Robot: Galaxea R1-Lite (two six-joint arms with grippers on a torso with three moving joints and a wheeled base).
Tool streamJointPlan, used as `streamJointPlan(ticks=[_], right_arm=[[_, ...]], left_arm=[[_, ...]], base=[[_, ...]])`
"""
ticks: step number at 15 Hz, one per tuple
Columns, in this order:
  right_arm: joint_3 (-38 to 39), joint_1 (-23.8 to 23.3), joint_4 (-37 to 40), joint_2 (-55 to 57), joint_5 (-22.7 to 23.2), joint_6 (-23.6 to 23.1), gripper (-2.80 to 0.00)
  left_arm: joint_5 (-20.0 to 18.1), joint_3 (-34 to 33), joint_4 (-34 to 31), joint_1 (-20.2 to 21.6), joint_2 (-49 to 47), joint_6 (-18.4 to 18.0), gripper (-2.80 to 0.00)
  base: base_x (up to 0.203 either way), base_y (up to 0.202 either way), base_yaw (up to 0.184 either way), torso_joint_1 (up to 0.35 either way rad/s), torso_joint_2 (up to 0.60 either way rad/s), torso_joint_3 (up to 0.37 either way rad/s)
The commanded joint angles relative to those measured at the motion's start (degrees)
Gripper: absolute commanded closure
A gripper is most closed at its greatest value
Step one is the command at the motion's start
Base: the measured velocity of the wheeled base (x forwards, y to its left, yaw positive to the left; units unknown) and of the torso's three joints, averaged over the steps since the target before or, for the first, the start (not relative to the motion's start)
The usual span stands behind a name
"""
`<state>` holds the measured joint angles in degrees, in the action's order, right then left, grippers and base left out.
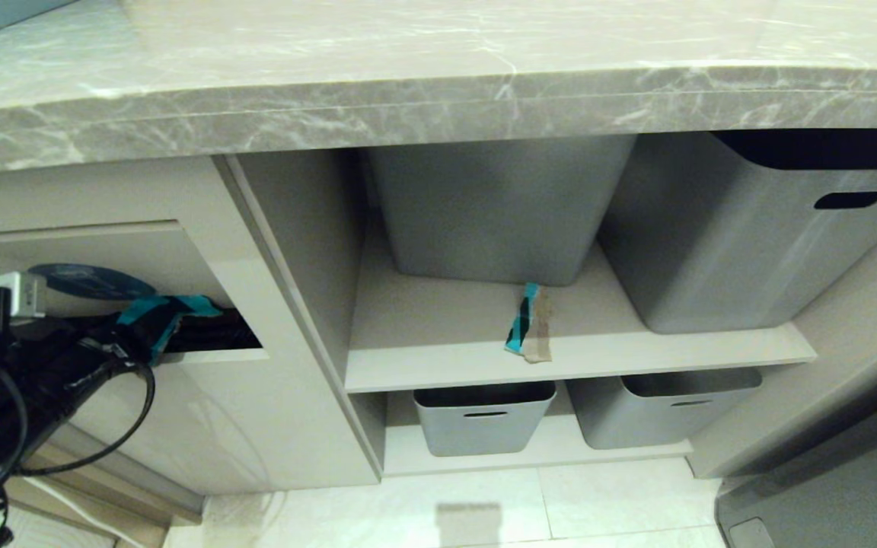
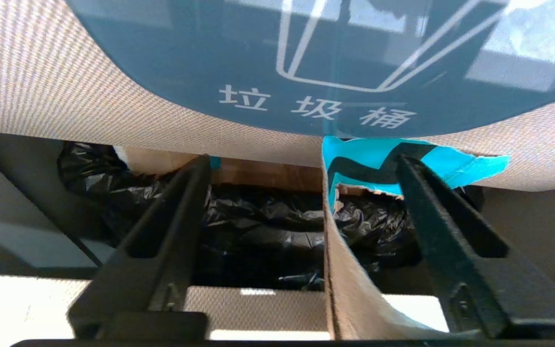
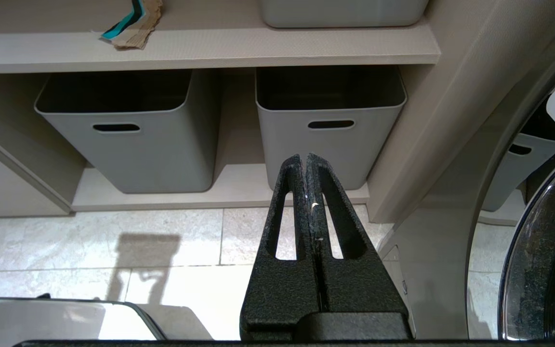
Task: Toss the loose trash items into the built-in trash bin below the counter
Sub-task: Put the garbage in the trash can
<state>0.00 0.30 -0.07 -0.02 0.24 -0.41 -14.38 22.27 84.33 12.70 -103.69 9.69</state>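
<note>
My left gripper (image 1: 172, 320) reaches into the built-in trash bin's opening, pushing its beige flap (image 1: 103, 247) with the round blue sticker (image 2: 210, 58) inward. Its fingers stand wide open (image 2: 301, 161). A teal-and-black printed cardboard scrap (image 2: 354, 289) stands loose between them, leaning by one finger (image 2: 431, 217), over the black bin liner (image 2: 258, 226). A brown piece of cardboard (image 2: 258, 173) lies inside the bin. Another printed scrap (image 1: 530, 323) lies on the open shelf under the counter (image 1: 408, 99), also seen in the right wrist view (image 3: 133, 21). My right gripper (image 3: 306, 156) is shut and empty, low over the floor.
Two large grey tubs (image 1: 495, 213) (image 1: 773, 236) stand on the upper shelf and two smaller ones (image 1: 484, 415) (image 1: 659, 407) on the lower shelf. A cabinet post (image 1: 286, 304) separates bin and shelves. A round appliance door (image 3: 542, 250) is at the right. Tiled floor (image 1: 484, 510) lies below.
</note>
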Motion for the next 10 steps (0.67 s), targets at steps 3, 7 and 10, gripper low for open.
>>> streamJointPlan(ticks=[3,7,10], right_arm=[[0.0,0.0,0.0,-0.1,0.0,0.0,0.0],[0.0,0.0,0.0,-0.1,0.0,0.0,0.0],[0.0,0.0,0.0,-0.1,0.0,0.0,0.0]], left_arm=[[-3.9,0.1,0.5,-0.2,-0.3,0.8,-2.8],[-9.0,0.2,1.1,0.6,-0.2,-1.3,-2.8],[-11.2,0.2,1.8,1.5,-0.2,-1.2,-2.8]], base=[[0.0,0.0,0.0,0.0,0.0,0.0],[0.0,0.0,0.0,0.0,0.0,0.0],[0.0,0.0,0.0,0.0,0.0,0.0]])
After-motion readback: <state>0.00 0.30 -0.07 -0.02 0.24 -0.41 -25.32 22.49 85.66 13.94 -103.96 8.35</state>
